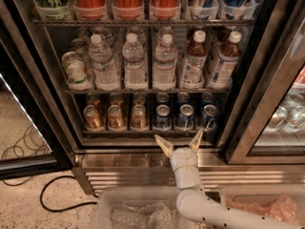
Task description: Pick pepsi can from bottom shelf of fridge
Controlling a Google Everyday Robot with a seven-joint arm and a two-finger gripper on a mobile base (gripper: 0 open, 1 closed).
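We see the gripper (180, 142), fingers spread wide and holding nothing, just below the fridge's (29, 56) bottom shelf (124, 133), with the pepsi can (185, 117) directly above it and gold cans (116, 118) up-left.

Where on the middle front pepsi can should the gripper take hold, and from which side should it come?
Probably the upright round wall of the pepsi can, mid-height, above the low rail of the bottom shelf, one finger per flank. Come straight in from the front: other cans stand beside and behind, and a rack lies close overhead. The gripper hangs open just below, in front.
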